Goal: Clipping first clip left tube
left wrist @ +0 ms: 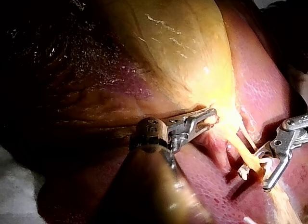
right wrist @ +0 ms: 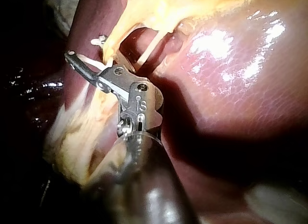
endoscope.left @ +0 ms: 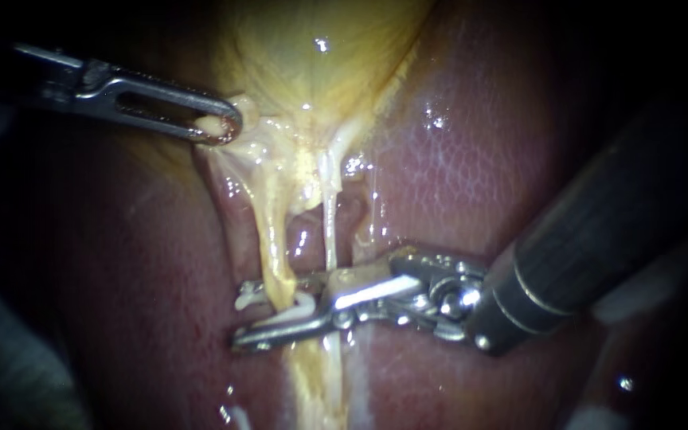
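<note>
Left instrument [endoscope.left: 220,127] jaws gripped gallbladder [endoscope.left: 320,72]; right instrument [endoscope.left: 242,317] jaws held clip [endoscope.left: 292,314] astride left tube [endoscope.left: 272,239]. Squeezing squarely probably needed the tube deep between them.

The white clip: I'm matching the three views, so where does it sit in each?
Endoscope: clip low centre, at the right instrument's tip, astride the left tube.
Left wrist: clip ahead of the left instrument, at the other instrument's tip.
Right wrist: clip at its own instrument's tip.
Shared landmark: the yellow left tube.
</note>
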You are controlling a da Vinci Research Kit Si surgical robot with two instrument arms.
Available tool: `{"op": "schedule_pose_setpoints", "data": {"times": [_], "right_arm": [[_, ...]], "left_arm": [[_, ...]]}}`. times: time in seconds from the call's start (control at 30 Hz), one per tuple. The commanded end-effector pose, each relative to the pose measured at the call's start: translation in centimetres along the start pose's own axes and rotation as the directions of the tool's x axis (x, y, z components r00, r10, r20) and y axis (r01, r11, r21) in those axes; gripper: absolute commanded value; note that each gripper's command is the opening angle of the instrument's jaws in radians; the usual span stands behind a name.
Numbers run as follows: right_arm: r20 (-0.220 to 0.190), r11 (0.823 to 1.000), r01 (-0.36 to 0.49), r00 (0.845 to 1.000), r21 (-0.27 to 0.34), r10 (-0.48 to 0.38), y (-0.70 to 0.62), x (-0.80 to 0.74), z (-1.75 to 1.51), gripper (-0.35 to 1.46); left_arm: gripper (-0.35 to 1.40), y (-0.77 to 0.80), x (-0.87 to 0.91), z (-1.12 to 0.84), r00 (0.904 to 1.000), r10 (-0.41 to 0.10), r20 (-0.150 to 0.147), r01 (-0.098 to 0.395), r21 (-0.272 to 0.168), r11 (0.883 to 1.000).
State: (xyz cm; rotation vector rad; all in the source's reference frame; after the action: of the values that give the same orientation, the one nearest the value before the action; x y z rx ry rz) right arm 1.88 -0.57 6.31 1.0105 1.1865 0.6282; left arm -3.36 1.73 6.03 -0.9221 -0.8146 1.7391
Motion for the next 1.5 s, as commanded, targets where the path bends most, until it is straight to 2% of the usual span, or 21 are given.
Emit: {"op": "schedule_pose_setpoints", "data": {"times": [0.03,0.2,0.3,0.53,0.77,1.1,1.23,1.5], "right_arm": [[-0.002,1.000,-0.003,1.000,0.008,0.003,-0.05,0.02,0.01,0.50],[0.005,0.999,0.000,1.000,0.037,0.000,-0.30,0.11,0.07,0.49],[0.008,0.999,-0.002,1.000,0.041,0.001,-0.36,0.13,0.09,0.48],[0.014,0.998,0.029,0.999,0.058,-0.030,-0.34,0.12,0.04,0.40],[0.038,0.998,0.034,0.999,0.046,-0.036,-0.30,0.11,-0.03,0.21],[0.047,0.998,0.035,0.998,0.044,-0.037,-0.27,0.10,-0.10,-0.12],[0.049,0.998,0.035,0.998,0.048,-0.037,-0.28,0.08,-0.12,-0.35],[0.044,0.999,0.037,0.998,0.039,-0.038,-0.29,0.05,-0.18,-0.35]], "left_arm": [[-0.35,-0.01,0.00,0.00,1.0000,0.000,0.000,0.000,-0.001,1.000],[-0.35,-0.01,0.00,0.00,1.0000,0.000,0.000,0.000,-0.001,1.000],[-0.35,-0.01,0.00,0.00,1.0000,0.000,0.000,0.000,-0.001,1.000],[-0.35,-0.01,0.00,0.00,1.0000,0.000,0.000,0.000,-0.001,1.000],[-0.35,-0.01,0.00,0.00,1.0000,0.000,0.000,0.000,-0.001,1.000],[-0.35,-0.01,0.00,0.00,1.0000,0.000,0.000,0.000,-0.001,1.000],[-0.35,-0.01,0.00,0.00,1.0000,0.000,0.000,0.000,-0.001,1.000],[-0.35,-0.01,0.00,0.00,1.0000,0.000,0.000,0.000,-0.001,1.000]]}}
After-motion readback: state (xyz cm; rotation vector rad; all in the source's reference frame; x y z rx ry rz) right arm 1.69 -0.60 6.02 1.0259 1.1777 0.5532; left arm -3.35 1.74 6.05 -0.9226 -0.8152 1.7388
